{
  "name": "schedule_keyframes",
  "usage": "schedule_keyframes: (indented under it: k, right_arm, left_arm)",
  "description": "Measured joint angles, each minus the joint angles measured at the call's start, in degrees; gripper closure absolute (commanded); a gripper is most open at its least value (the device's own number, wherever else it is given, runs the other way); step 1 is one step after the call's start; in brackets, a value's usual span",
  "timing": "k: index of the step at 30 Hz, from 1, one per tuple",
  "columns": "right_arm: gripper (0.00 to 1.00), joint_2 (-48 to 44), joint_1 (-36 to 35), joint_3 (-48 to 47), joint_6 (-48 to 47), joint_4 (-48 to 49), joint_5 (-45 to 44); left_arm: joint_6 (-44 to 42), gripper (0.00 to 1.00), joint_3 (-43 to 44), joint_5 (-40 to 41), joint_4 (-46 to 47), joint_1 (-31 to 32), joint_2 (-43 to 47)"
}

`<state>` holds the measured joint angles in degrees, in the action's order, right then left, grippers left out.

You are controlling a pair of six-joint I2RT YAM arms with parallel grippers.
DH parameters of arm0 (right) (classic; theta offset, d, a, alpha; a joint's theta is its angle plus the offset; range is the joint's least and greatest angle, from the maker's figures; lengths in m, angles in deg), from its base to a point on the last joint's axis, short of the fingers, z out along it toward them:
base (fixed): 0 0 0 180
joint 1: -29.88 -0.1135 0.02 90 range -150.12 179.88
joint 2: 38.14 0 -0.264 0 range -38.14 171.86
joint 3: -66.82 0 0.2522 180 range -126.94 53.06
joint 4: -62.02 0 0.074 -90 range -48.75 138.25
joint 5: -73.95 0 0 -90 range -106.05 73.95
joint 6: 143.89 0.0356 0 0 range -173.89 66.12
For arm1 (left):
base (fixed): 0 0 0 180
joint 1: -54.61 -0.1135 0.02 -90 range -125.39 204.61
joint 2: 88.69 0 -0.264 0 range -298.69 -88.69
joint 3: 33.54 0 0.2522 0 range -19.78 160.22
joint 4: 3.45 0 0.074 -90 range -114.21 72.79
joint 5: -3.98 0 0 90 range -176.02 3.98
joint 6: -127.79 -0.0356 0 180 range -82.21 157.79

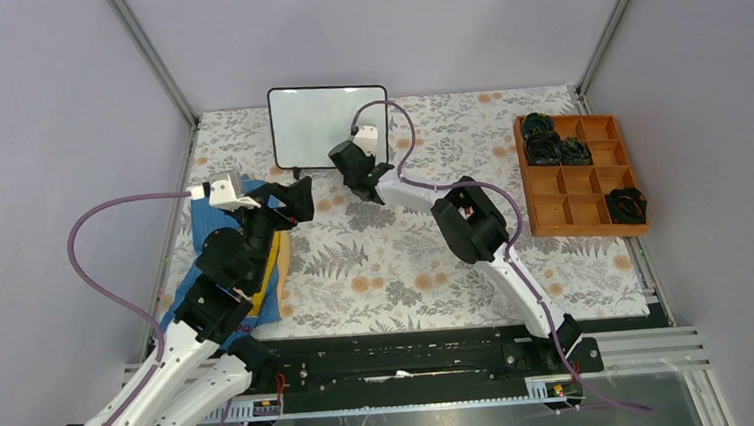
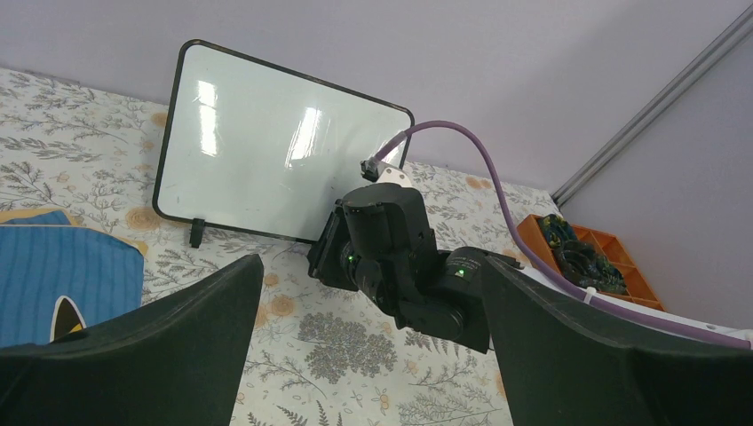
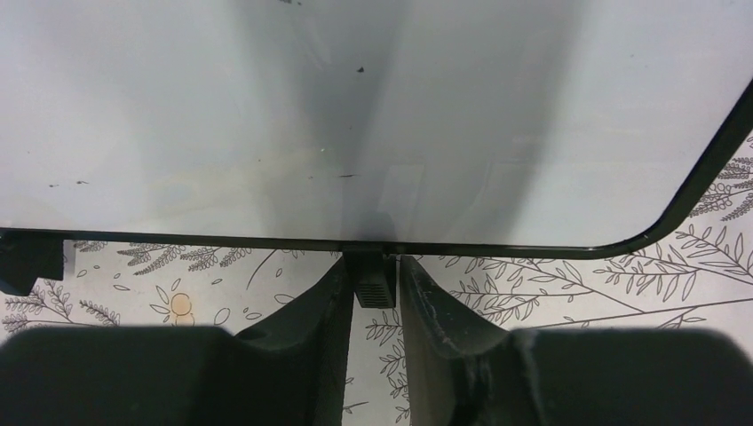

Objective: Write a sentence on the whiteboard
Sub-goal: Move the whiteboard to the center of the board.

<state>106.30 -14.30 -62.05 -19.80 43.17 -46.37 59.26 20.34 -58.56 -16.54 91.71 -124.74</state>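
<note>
Pincer right [image 3: 371,266]: narrow gap astride whiteboard [image 3: 178,106] foot [image 3: 374,290], grip unclear; pincer left [image 2: 371,266]: spread wide.

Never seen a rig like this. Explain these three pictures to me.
These are two robot arms bolted side by side. One picture looks down from above; the other two come from cameras on each wrist. On the flowered cloth stand a blank whiteboard and an orange tray with dark bits; a blue mat lies at the left. The left pincer is wide open and empty. The right pincer straddles the board's foot; whether it grips yet is unclear.
</note>
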Motion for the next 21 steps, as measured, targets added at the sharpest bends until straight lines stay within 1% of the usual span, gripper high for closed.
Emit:
schedule_keyframes:
  k: [6,12,17,21]
  right_arm:
    - [0.77,0.07,0.0,-0.2,-0.59,-0.33,0.11]
    - [0.78,-0.2,0.0,0.92,-1.07,0.85,0.22]
    - [0.79,-2.1,0.0,4.7,-1.53,3.04,0.2]
    - [0.8,-5.7,0.0,10.64,-2.64,3.93,-0.11]
  left_arm:
    - [0.02,0.01,0.0,0.0,0.0,0.0,-0.09]
    - [0.04,0.01,0.0,0.0,0.0,0.0,-0.26]
    - [0.04,0.01,0.0,0.0,0.0,0.0,-0.26]
    - [0.09,0.01,0.0,0.0,0.0,0.0,-0.31]
